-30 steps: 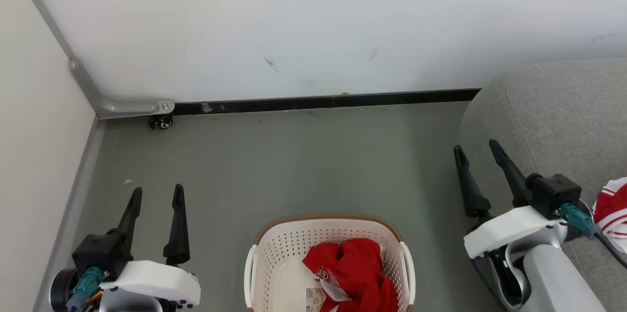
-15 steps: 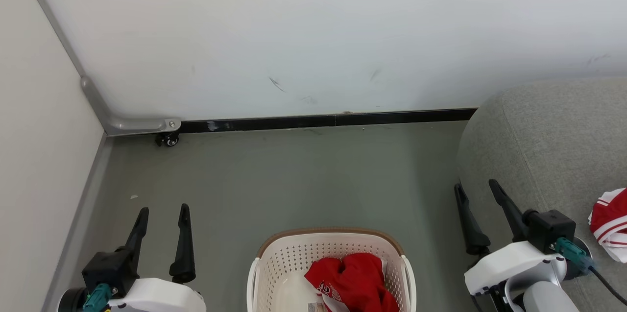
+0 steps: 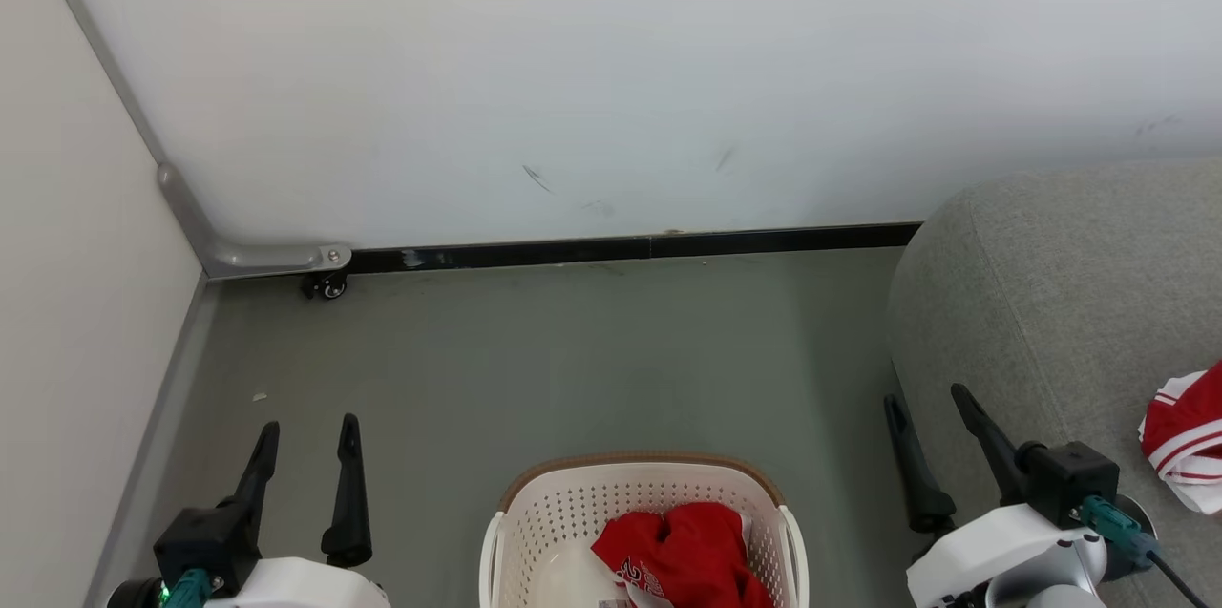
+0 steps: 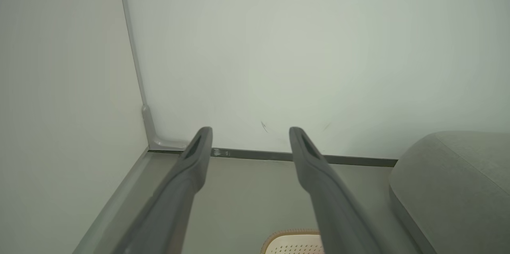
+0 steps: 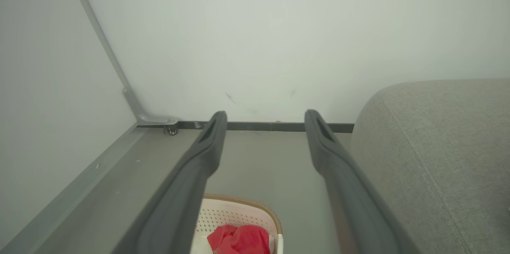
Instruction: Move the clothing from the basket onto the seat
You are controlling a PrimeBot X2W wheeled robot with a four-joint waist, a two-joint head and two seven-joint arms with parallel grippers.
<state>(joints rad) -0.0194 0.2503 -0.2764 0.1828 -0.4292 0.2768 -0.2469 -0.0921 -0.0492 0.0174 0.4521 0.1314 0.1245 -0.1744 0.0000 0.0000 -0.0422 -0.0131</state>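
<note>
Left claw [image 3: 309, 424], right claw [image 3: 924, 394] gape; floor [image 3: 573, 360] lies bare around basket [image 3: 640, 461].

A scuffed white wall [image 3: 611, 64] meets grey floor [image 3: 573, 360] along a black baseboard [image 3: 621, 250], caster [image 3: 327, 285] at the corner.

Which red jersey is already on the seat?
The jersey with striped trim at the head view's right edge, lying on the grey seat. The other jersey sits crumpled inside the basket.
</note>
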